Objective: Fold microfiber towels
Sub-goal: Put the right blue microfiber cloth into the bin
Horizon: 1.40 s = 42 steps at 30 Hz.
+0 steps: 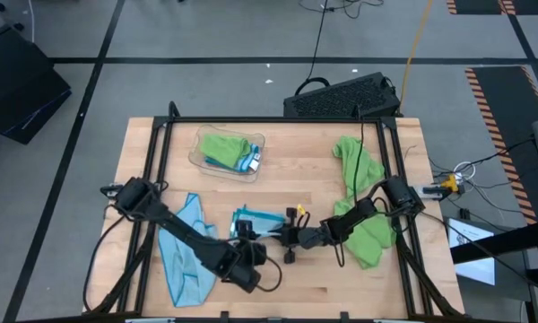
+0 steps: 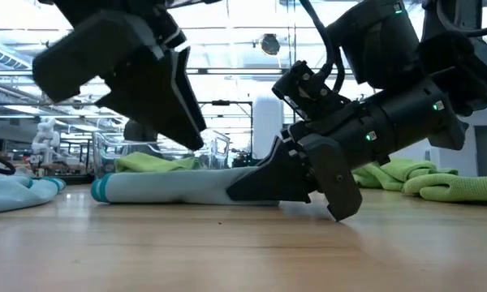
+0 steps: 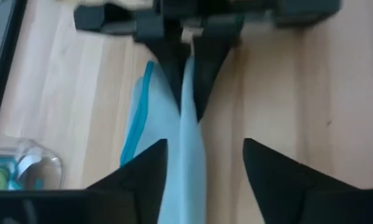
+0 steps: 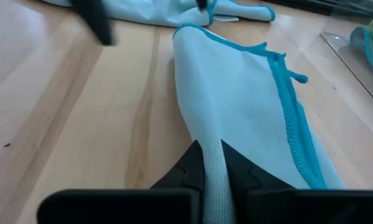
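A light blue microfiber towel [image 1: 258,218] with a teal hem lies bunched on the middle of the table. My right gripper [image 1: 287,239] reaches in from the right and is shut on the towel's right end [image 4: 212,163]. My left gripper [image 3: 205,146] is open. It hangs just over the same towel [image 3: 181,186], one finger on each side of it; I cannot tell whether a finger touches it. A second light blue towel [image 1: 184,253] lies flat at the near left. Lime green towels [image 1: 363,197] lie in a heap at the right. My right gripper pinches a narrow raised fold [image 4: 211,149] at the towel's right end between its two fingers. The fingers come low from the table's right, slanting a little down [image 2: 264,182]. The fold stands up in the hold, and the rest of the towel [image 2: 162,188] lies on the table.
A clear plastic tray [image 1: 202,160] holding a green and a blue cloth stands at the far left of centre. A black box-like case lies beyond the table's far edge. Bare wood shows along the near edge between the arms.
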Available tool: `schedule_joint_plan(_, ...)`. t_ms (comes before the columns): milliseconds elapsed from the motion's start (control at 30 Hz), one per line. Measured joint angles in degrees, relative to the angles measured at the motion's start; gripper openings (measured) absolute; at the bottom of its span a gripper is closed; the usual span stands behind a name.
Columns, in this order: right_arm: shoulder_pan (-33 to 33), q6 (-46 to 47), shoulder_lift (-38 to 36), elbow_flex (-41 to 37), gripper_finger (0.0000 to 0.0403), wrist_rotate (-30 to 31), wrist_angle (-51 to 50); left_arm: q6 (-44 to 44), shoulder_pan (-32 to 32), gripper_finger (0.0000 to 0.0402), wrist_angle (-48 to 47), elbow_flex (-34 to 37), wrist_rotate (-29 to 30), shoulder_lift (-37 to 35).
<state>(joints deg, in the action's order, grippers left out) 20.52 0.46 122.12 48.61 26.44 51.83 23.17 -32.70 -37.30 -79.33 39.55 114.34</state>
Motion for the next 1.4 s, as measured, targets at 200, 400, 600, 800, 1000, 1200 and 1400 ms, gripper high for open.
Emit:
schedule_joint_plan(200, -0.4, 1.5, 0.0, 0.0, 0.0014, -1.1, 0.2, -2.3, 0.6, 0.0249, 3.6, 0.1, 1.0, 4.1)
schedule_joint_plan(400, -0.4, 1.8, 0.0, 0.0, 0.0014, -1.1, 0.5, 0.0, 2.1, 0.0251, 0.1, 0.3, 5.1, 6.7)
schedule_joint_plan(600, -0.4, 1.8, 0.0, 0.0, 0.0014, -1.2, 0.6, 1.3, 3.4, 0.0229, -2.5, 0.2, 2.1, 7.2)
schedule_joint_plan(800, -0.5, 1.9, 0.0, 0.0, 0.0015, -2.7, 1.5, 2.0, 4.7, 0.0198, -3.2, 0.3, 0.0, 7.2)
schedule_joint_plan(1000, -0.5, 2.1, 0.0, 0.0, 0.0015, -2.7, 1.5, 1.3, 5.6, 0.0122, -5.4, 0.4, -0.6, 7.3)
schedule_joint_plan(1200, -0.5, 2.0, 0.0, 0.0, 0.0024, -2.2, 2.2, 2.7, 5.6, 0.0015, -9.7, 0.5, -0.8, 7.3)
schedule_joint_plan(1400, -0.4, 1.9, 0.0, 0.0, 0.0081, -1.0, 2.4, 2.6, 5.3, 0.0018, -13.6, 0.6, -1.2, 4.5)
